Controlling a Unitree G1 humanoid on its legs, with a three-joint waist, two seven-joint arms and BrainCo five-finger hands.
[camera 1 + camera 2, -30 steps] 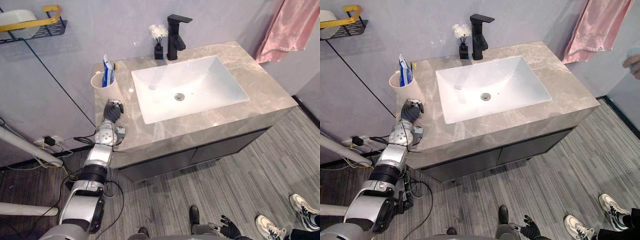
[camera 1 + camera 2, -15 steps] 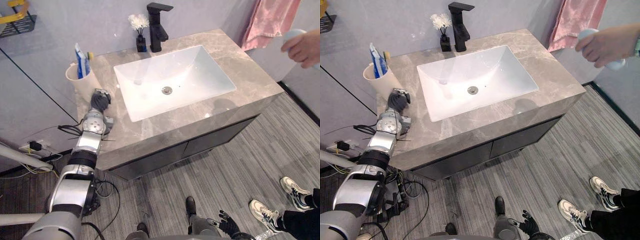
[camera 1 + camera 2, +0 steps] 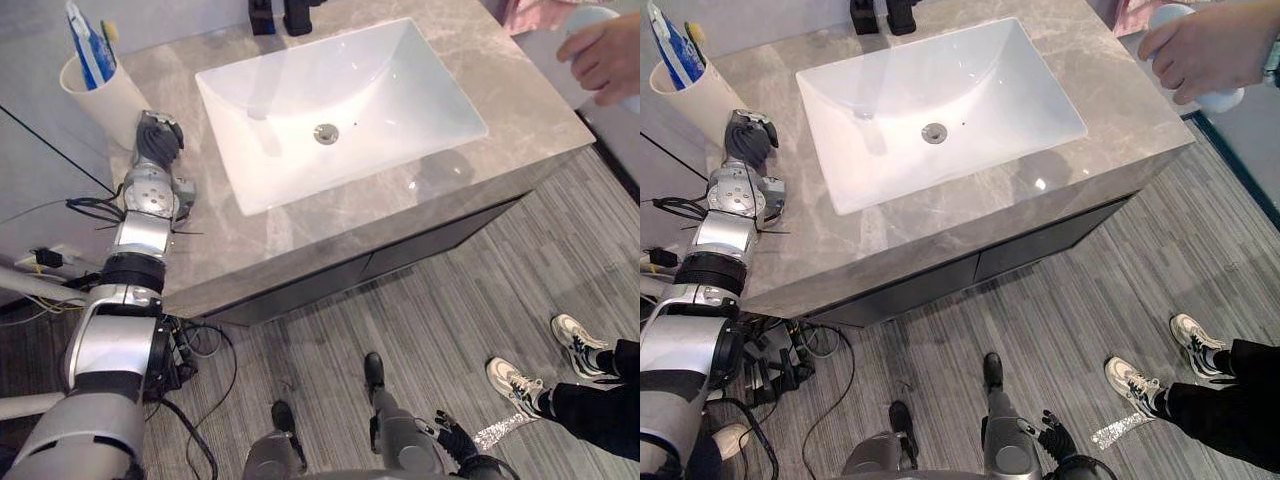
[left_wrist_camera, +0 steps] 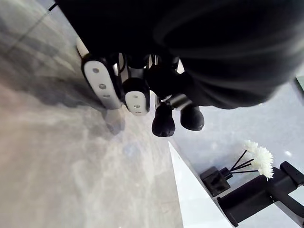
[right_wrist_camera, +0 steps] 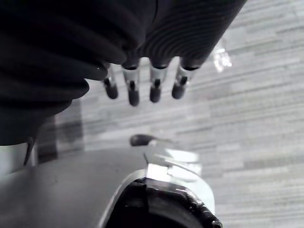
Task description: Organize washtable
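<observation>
On the grey marble counter [image 3: 500,110], my left hand [image 3: 155,135] rests at the left edge with its fingers [image 4: 137,95] curled and nothing in them. It lies just in front of a cream cup [image 3: 95,90] that holds a blue toothpaste tube [image 3: 85,45] and a toothbrush; whether it touches the cup I cannot tell. The white sink basin [image 3: 340,90] fills the middle of the counter. My right hand [image 3: 455,445] hangs low by the floor, its fingers [image 5: 154,88] straight and empty.
A person's hand [image 3: 1195,50] holds a pale blue bottle [image 3: 1222,98] over the counter's right corner. A black faucet [image 4: 266,194] and a small vase of white flowers [image 4: 256,154] stand behind the basin. The person's shoes [image 3: 520,385] are on the floor at right.
The whole picture has shifted as the camera tilted down. The person's hand with the bottle came in from the right toward the counter's corner. My left hand stays by the cup.
</observation>
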